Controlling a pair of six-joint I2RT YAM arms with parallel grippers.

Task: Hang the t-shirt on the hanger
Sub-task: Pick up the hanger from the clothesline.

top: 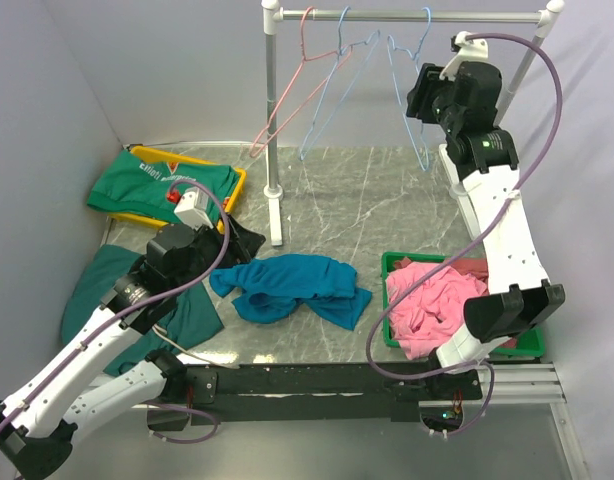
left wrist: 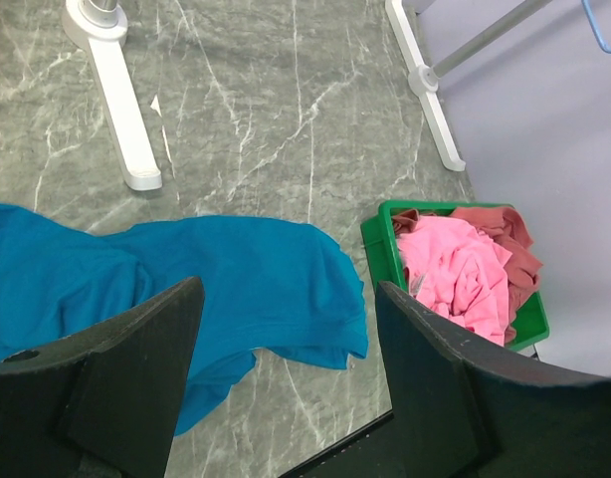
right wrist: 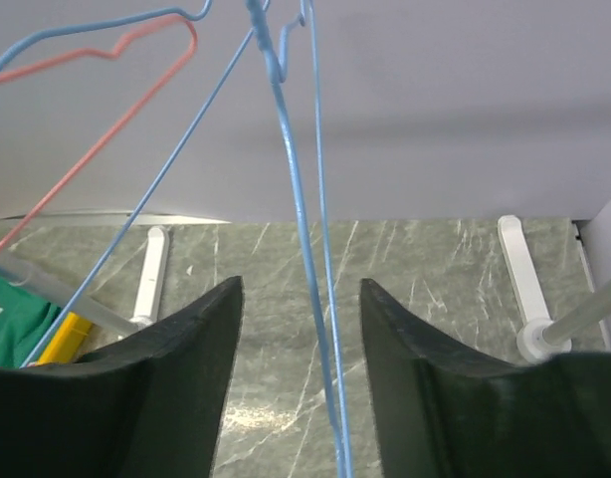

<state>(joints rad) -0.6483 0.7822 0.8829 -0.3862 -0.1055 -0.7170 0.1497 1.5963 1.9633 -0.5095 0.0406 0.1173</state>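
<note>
Left jaws: nearest my wrist lens. The two black fingers (left wrist: 136, 368) stand apart with nothing clamped, and I see them hanging above the cloth.
T-shirt (top: 287, 285): teal-blue, crumpled in a heap on the desk (top: 357, 200), between the left arm (top: 107, 340) and the green bin (top: 387, 268). From the left wrist its right edge (left wrist: 286, 279) lies just short of the bin (left wrist: 380, 214).
Right jaws: raised to the rail, apart. Two thin blue wires run down through the gap, and I cannot see either finger (right wrist: 186, 349) pressing on them.
Hanger (top: 407, 105): light blue wire, hooked on the rail (top: 467, 15) at the far right, hanging steeply just beside the right arm (top: 507, 230). In the right wrist view its wires (right wrist: 296, 199) pass between the fingers.
Other hangers: a second light blue one (top: 332, 95) and a pink one (top: 283, 110), both on the same rail to the left.
Bin contents: pink garment (top: 427, 300), piled above the rim.
Far-left corner: green cloth with white lettering (top: 162, 180) on a yellow tray (top: 239, 185).
Under the left arm: dark teal cloth (top: 97, 280), flat on the desk.
</note>
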